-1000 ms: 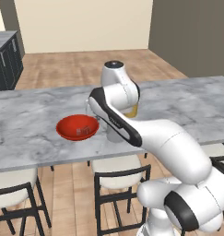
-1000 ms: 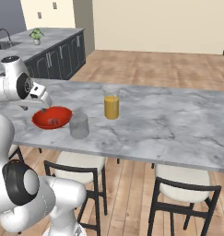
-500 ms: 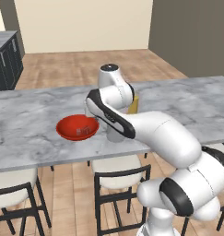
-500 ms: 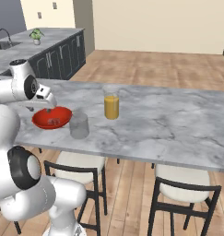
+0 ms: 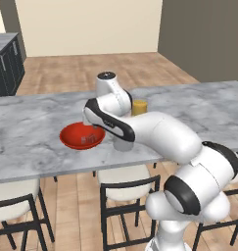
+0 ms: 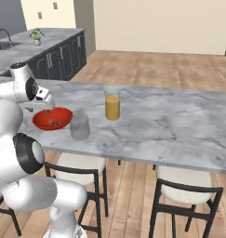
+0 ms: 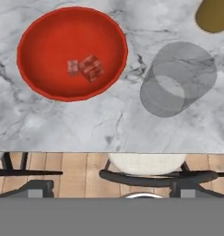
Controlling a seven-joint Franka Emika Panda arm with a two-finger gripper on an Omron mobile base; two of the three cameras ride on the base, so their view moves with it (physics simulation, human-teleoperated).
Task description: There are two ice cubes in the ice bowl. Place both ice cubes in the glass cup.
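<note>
Left base view: the red ice bowl [image 5: 82, 136] sits on the grey marble worktop [image 5: 27, 127], near its front edge. The white arm reaches over it and hides the space just right of the bowl. A yellow-orange cup [image 5: 139, 107] peeks out behind the arm, farther back on the worktop.

Right base view: the ice bowl [image 6: 52, 119] lies at the left, and the glass cup [image 6: 80, 126] stands just right of it, close but apart. The yellow-orange cup [image 6: 112, 106] stands farther right and farther back. The hand hangs above the bowl's left side, its jaws spread wide and holding nothing.

Hand view: looking down, both ice cubes [image 7: 85, 68] lie side by side, touching, near the middle of the ice bowl [image 7: 37, 44]. The glass cup [image 7: 178, 78] beside it holds nothing.
</note>
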